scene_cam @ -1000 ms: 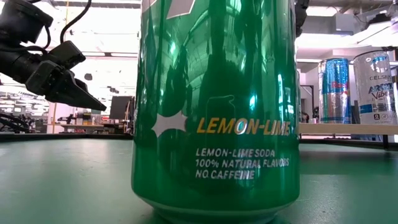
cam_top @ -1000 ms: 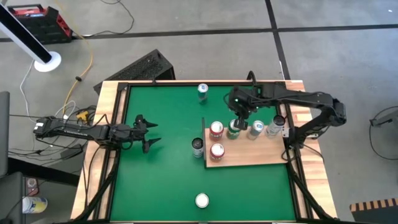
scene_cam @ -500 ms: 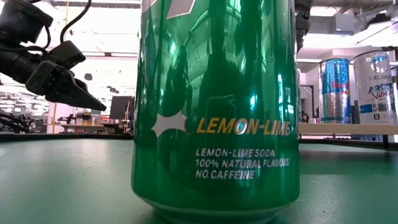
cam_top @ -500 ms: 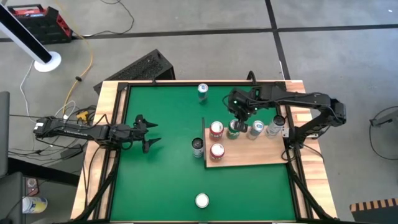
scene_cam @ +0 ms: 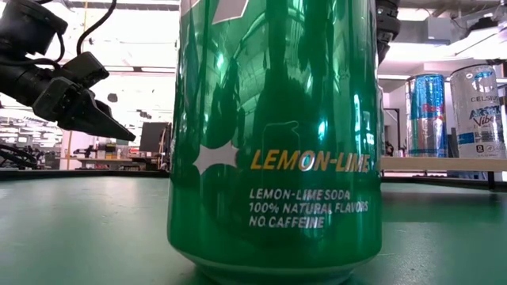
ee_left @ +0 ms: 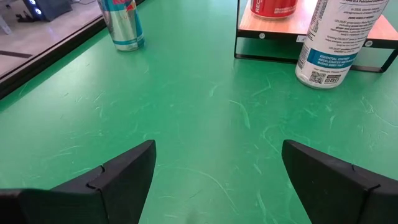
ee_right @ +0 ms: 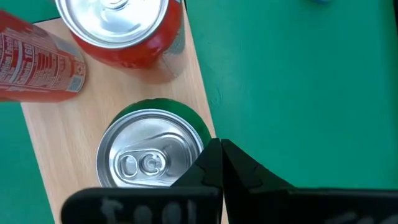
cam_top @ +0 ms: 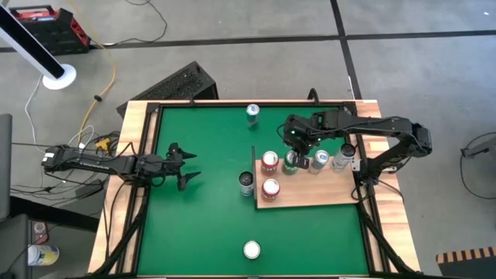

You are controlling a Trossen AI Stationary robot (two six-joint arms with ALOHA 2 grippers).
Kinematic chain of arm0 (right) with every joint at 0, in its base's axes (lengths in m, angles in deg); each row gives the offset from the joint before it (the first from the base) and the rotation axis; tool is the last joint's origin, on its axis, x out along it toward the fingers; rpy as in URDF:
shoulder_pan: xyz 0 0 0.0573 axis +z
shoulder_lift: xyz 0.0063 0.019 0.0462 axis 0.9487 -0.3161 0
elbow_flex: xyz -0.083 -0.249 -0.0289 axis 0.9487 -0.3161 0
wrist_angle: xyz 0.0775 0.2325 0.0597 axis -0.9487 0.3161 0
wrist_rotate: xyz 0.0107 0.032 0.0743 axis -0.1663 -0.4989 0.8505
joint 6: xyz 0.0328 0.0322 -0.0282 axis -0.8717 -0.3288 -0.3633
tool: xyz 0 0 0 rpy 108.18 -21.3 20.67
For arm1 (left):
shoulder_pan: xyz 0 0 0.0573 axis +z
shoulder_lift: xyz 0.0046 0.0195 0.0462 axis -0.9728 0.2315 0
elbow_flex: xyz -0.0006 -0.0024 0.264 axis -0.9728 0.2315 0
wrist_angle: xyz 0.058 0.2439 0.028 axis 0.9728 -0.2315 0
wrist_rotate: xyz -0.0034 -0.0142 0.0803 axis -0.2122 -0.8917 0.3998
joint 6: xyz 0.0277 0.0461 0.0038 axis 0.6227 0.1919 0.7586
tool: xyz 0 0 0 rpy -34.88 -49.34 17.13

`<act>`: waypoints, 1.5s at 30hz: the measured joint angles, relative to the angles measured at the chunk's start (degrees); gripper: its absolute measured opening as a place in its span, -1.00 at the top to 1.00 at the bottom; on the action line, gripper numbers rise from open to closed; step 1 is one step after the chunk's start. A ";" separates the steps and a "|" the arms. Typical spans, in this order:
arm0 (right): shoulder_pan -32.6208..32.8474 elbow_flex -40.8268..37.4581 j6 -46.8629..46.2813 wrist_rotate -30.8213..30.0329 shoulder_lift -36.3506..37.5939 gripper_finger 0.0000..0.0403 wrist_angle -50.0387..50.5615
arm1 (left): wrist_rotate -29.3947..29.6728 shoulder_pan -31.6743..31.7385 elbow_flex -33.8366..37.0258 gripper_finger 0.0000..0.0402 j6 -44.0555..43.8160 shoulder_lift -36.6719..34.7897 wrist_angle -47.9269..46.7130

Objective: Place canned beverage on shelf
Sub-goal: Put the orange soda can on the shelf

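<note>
The shelf (cam_top: 310,194), a light wooden board, lies on the green table at the right. On it stand a green can (cam_top: 291,161), two red cans (cam_top: 269,160) (cam_top: 270,188) and two pale cans (cam_top: 318,161). My right gripper (cam_top: 294,147) is shut and empty, just above the green can's far side; the right wrist view looks down on the can's silver top (ee_right: 151,163) beside the fingertips (ee_right: 211,152). My left gripper (cam_top: 186,167) hovers open and empty over the table's left part.
A white can (cam_top: 246,182) stands on the table against the shelf's left edge. A blue can (cam_top: 253,113) stands near the far edge. A green lemon-lime can (cam_top: 251,249) stands near the front edge and fills the low view (scene_cam: 273,134).
My right gripper has come down a little over the green can. The green can stays upright on the shelf.
</note>
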 joint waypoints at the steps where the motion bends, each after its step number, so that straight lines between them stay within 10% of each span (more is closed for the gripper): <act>1: 0.16 0.00 -0.02 -0.02 0.00 0.90 0.10 | -0.02 -0.02 0.00 -0.66 -0.02 0.00 -0.02; 19: 3.66 9.32 0.44 -6.40 -0.02 0.90 2.25 | 0.00 0.00 0.00 -0.66 0.00 0.02 -0.02; 45: 43.54 16.52 -20.69 -7.52 -6.01 0.76 -30.36 | -0.02 -0.02 0.00 -0.66 0.00 0.02 0.00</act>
